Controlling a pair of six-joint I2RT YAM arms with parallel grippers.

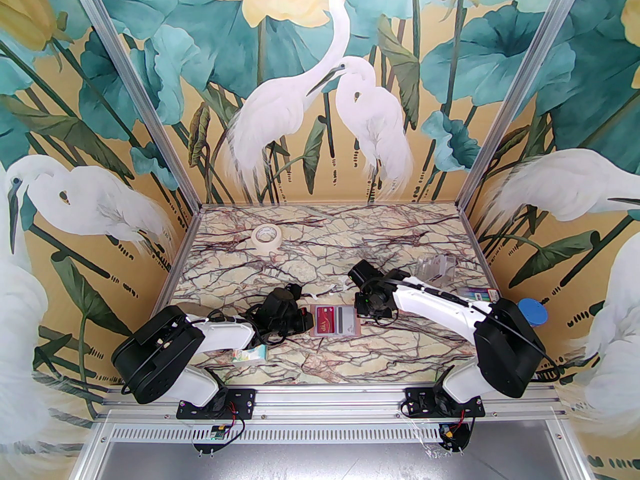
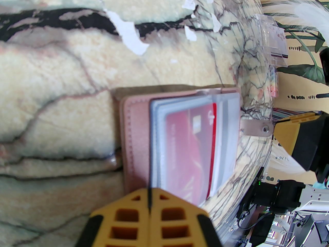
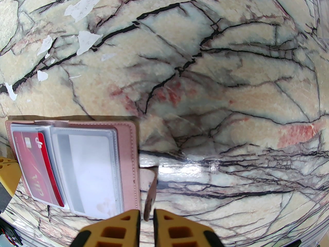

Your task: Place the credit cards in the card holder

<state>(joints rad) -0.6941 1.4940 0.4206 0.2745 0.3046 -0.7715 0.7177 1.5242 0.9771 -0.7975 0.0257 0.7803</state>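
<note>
You'll find the card holder [image 1: 335, 335] lying open on the table [image 1: 320, 248], a little nearer its near edge than its far one and about midway between the left and right edges, right between your two grippers. Its clear sleeves face up. A red card [image 3: 38, 168] shows through the left sleeve and a grey-white card [image 3: 87, 168] through the right one. Your left gripper [image 2: 149, 192] is clenched tight at the holder's left edge, with the thin dark edge of a sleeve leaf running into the seam between its fingers; you can't tell whether a card sits inside that leaf. Your right gripper [image 3: 147, 213] is slightly open around the snap strap [image 3: 150, 189], which stands up off the holder's right edge between the yellow fingertips. A roll of tape [image 1: 266, 238] lies near the far left corner, and a clear box [image 1: 437, 268] near the right edge.
</note>
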